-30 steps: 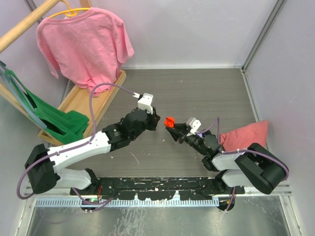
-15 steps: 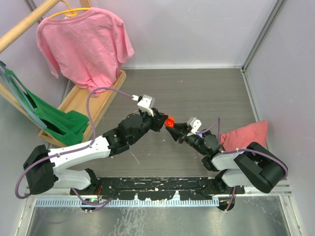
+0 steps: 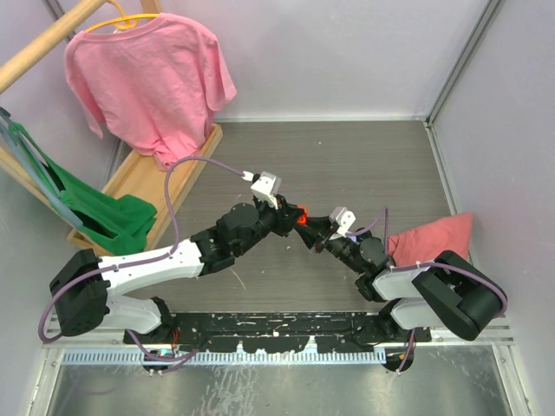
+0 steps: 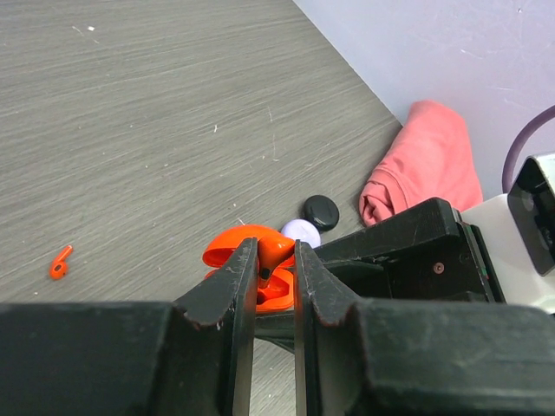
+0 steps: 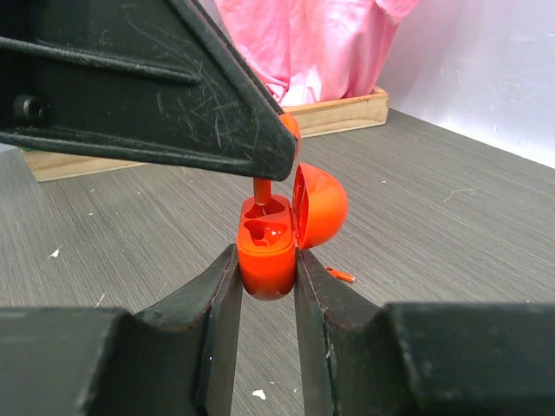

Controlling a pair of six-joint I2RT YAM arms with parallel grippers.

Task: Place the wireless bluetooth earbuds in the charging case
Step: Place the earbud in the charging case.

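The right gripper (image 5: 264, 256) was clamped on an orange charging case (image 5: 265, 236), holding it above the middle of the bench (image 4: 173, 104) with its lid (image 5: 321, 206) swung open to the side. The left gripper (image 4: 273, 251) met it from the opposite side, its 2 fingers (image 4: 234, 282) drawn close together and pinching 1 orange earbud (image 5: 260, 189), whose stem pointed down into a pocket of the case. A second earbud (image 4: 59, 262), also orange, lay loose on the bench, apart from both grippers. Toward the right edge, a black puck (image 4: 321, 209) and a lilac disc (image 4: 301, 231) lay just beside each other, near a crumpled pink cloth (image 4: 425, 169) that rested against that edge.
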